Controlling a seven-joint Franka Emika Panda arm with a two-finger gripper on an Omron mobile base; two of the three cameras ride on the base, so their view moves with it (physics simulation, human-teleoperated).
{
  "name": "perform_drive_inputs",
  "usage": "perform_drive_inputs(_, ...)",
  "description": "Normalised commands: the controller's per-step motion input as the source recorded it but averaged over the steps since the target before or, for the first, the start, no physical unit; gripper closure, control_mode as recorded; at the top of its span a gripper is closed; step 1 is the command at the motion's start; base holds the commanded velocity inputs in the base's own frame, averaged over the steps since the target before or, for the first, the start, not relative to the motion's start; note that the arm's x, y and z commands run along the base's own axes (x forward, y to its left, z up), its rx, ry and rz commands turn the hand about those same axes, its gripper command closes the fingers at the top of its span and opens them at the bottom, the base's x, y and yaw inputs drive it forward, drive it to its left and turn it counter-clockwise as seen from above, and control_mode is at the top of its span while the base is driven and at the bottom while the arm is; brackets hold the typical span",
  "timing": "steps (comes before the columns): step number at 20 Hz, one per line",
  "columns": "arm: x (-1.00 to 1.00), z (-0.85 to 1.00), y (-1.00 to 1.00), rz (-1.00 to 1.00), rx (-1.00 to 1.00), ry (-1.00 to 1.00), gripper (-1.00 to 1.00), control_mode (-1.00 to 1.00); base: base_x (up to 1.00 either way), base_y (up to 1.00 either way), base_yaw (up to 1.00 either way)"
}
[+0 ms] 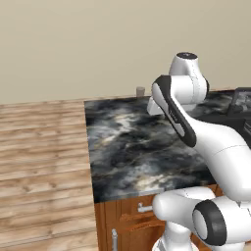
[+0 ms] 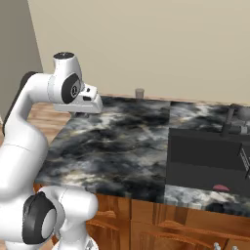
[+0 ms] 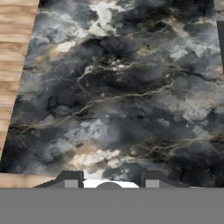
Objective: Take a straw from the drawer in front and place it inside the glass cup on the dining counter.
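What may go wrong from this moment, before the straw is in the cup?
1. The glass cup is small and stands at the far edge of the dining counter; a nudge might tip it.
2. The jaws stand apart over the marble, holding nothing; reaching down to the drawer, the arm might strike the counter's front edge.

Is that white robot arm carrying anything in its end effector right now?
Nothing that I can see. In the hand view the end effector has its two dark fingertips standing apart over the black-and-grey marble dining counter, with no straw between them.
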Motion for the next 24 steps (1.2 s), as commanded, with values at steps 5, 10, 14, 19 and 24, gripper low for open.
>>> perform_drive_inputs(5,-0.04,0.0,0.0,0.0,0.0,0.0,-1.0,1.0,-0.18,0.0,0.0)
perform_drive_inputs(10,0.0,0.0,0.0,0.0,0.0,0.0,-1.0,1.0,-0.89,0.01,-0.05)
perform_drive_inputs(14,0.0,0.0,0.0,0.0,0.0,0.0,-1.0,1.0,-0.73,0.15,-0.07)
perform_drive_inputs(19,0.0,0.0,0.0,0.0,0.0,0.0,-1.0,1.0,-0.14,0.53,-0.42)
perform_drive_inputs(24,0.0,0.0,0.0,0.0,0.0,0.0,-1.0,1.0,0.0,0.7,-0.63)
